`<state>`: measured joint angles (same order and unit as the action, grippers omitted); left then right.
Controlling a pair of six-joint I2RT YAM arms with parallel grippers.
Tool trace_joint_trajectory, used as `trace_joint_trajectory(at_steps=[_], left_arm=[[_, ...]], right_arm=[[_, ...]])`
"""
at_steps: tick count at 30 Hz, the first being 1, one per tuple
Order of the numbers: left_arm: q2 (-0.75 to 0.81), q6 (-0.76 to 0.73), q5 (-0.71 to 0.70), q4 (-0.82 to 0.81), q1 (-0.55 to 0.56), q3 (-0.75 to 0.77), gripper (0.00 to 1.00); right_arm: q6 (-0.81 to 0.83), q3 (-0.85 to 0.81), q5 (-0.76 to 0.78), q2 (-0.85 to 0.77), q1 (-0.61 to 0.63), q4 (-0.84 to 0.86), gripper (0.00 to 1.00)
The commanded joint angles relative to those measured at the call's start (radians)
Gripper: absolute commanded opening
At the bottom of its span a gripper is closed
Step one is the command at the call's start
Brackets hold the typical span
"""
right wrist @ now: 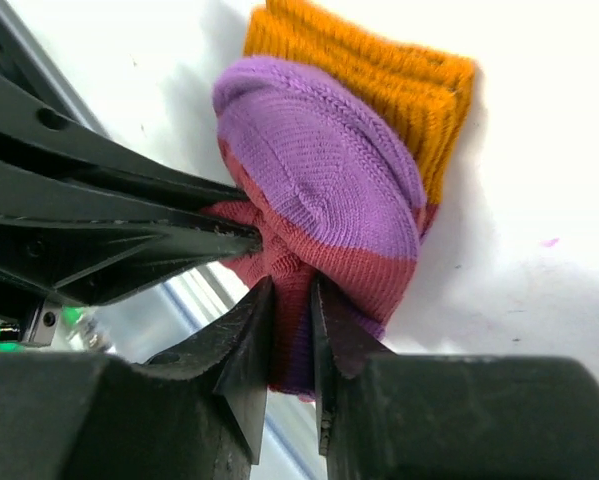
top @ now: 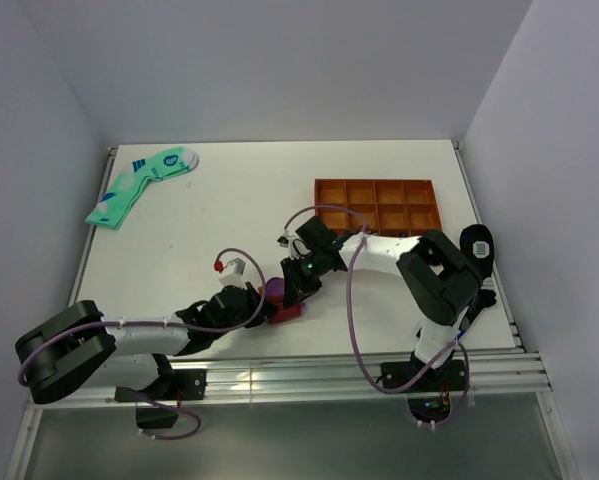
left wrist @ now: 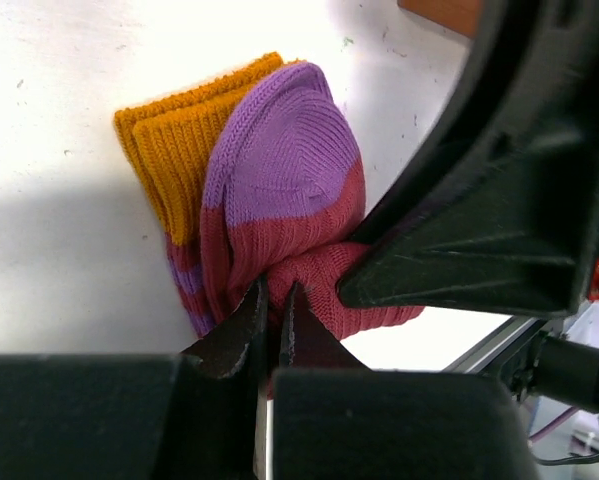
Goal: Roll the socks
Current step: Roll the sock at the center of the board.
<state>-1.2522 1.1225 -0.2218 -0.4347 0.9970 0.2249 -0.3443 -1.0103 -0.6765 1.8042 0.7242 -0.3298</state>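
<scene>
Looking down from the top view, I see the socks (top: 283, 297) as a small maroon and purple bundle. It lies on the white table (top: 239, 190) near the front edge, a little left of the frame's middle. The left gripper (top: 262, 306) reaches in from the lower left. The right gripper (top: 297, 284) comes in from the right, so the bundle sits between the two.

In the left wrist view the socks (left wrist: 279, 190) fill the centre. An orange-mustard ribbed cuff is at the upper left, a rounded purple patch lies over it, and maroon knit sits below. The left gripper (left wrist: 275, 305) has its fingers drawn almost together at the bundle's lower edge, pinching a fold of maroon knit. A black finger of the other arm enters from the right and touches the same fold.

In the right wrist view the socks (right wrist: 329, 170) sit at upper centre. The right gripper (right wrist: 291, 300) is opening around a fold of maroon and purple fabric at bottom centre.

Back in the top view, an orange compartment tray (top: 377, 183) lies right of centre, well apart from the bundle. Mint-green socks (top: 139, 187) lie at the upper left. A black sock (top: 477, 245) shows at the right, beside the right arm.
</scene>
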Motion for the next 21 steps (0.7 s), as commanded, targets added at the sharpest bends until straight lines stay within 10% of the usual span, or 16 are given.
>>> trace_joint_trajectory(at_steps=[1, 21], left_arm=[[-0.047, 0.005, 0.073, 0.283, -0.026, -0.024, 0.00], [0.001, -0.079, 0.426, 0.491, -0.291, 0.037, 0.00]], right_arm=[[-0.013, 0.025, 0.115, -0.100, 0.003, 0.225, 0.27], [-0.061, 0.464, 0.137, -0.370, 0.006, 0.972, 0.36]])
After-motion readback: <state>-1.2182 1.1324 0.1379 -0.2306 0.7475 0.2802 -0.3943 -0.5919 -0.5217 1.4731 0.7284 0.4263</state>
